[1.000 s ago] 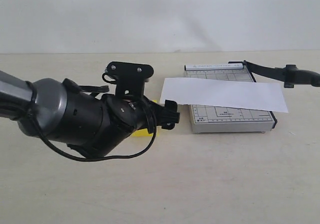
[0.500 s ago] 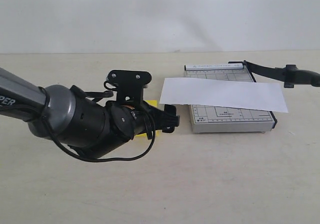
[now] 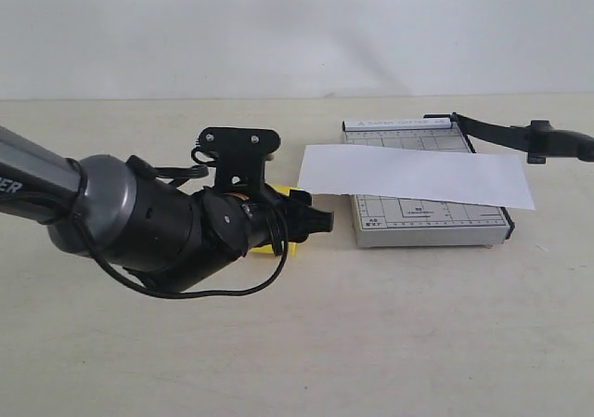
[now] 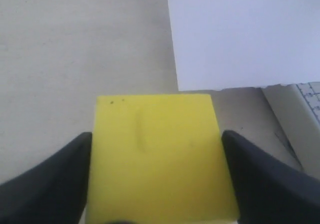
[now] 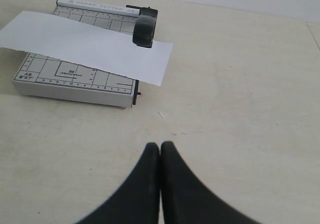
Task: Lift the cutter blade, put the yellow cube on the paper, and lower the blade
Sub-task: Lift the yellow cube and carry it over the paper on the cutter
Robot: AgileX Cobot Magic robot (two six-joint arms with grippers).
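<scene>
The yellow cube [image 4: 157, 154] sits between the two black fingers of my left gripper [image 4: 156, 134], which press on its two sides just above the table. In the exterior view the left gripper [image 3: 311, 217] is just left of the paper [image 3: 418, 175], and the cube [image 3: 295, 193] peeks out from behind it. The white paper strip lies across the grey cutter base [image 3: 427, 217]. The cutter blade [image 3: 501, 131] is raised, its handle [image 5: 144, 29] above the paper's far end. My right gripper [image 5: 160, 145] is shut on nothing over bare table, apart from the cutter.
The left arm's thick black and grey body [image 3: 139, 222] and its cable fill the left middle of the exterior view. The paper's near end [image 4: 245, 39] overhangs the cutter base toward the cube. A pale wall closes off the back of the table.
My left gripper has closed on the cube, and more yellow shows at its tip. The blade, paper and right gripper have not moved.
</scene>
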